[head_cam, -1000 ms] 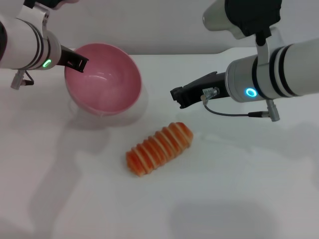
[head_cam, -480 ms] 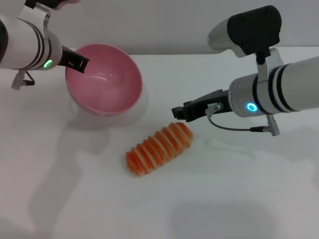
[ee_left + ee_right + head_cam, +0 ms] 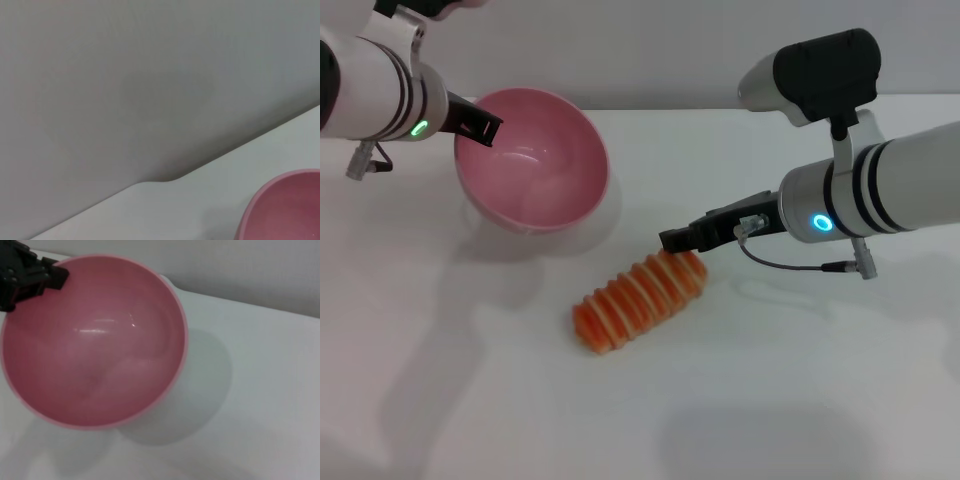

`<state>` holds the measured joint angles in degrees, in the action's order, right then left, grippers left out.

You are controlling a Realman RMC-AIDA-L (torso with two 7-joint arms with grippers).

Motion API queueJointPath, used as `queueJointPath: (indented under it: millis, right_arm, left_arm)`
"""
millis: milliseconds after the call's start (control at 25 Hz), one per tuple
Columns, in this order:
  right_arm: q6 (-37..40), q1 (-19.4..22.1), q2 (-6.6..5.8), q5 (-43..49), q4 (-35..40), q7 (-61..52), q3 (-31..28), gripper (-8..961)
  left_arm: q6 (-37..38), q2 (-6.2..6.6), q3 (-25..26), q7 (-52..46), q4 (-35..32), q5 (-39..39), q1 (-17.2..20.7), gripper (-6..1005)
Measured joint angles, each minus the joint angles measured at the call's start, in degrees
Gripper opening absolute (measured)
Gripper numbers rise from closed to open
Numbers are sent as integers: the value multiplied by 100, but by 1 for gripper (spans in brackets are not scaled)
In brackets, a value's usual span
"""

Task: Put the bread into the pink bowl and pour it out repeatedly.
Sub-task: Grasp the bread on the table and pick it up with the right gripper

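Right pincer (image 3: 678, 240), a dark narrow tool on the end of a white arm with a blue ring light, reaches in from the robot's right and sits just over the far end of the elongated orange toy bread with pale cream ridged stripes (image 3: 638, 296). Whether its fingers are spread or pressed together cannot be told from the head view, and its own wrist camera does not show them. It seems placed there to pick the loaf up by that end, though contact with the loaf is not clear.

The bread lies on its side on the plain white desk (image 3: 800, 400), running diagonally, with its near end towards the robot's left. It is outside the bowl and a little apart from it.

The round, glossy pink plastic bowl (image 3: 532, 160) is up and to the robot's left of the loaf. It is tilted, with its opening turned towards the loaf and the robot, and its smooth inside is bare. The left pincer (image 3: 475, 126) is pinching the bowl's rim on the far left side, with one dark finger showing inside the rim. This hold appears meant to keep the bowl angled open, ready to receive the loaf.
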<state>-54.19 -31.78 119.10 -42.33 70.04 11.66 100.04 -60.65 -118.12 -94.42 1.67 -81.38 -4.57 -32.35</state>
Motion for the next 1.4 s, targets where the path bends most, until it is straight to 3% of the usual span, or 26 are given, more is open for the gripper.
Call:
queueJointPath:
  millis: [160,360,1400]
  right_arm:
    - [150,-85,3,-159,-267,15,19,750]
    - [344,-226,6,-581,-671,202,37,752]
    - [653,-455,17,-964,-1357,211,317,751]
  left_arm:
    - [14,0,-7,0,0,0,0,46]
    - [30,0,-7,0,18,0,-4,46]
    - [55,7,-5,0,34,0,-4,46]
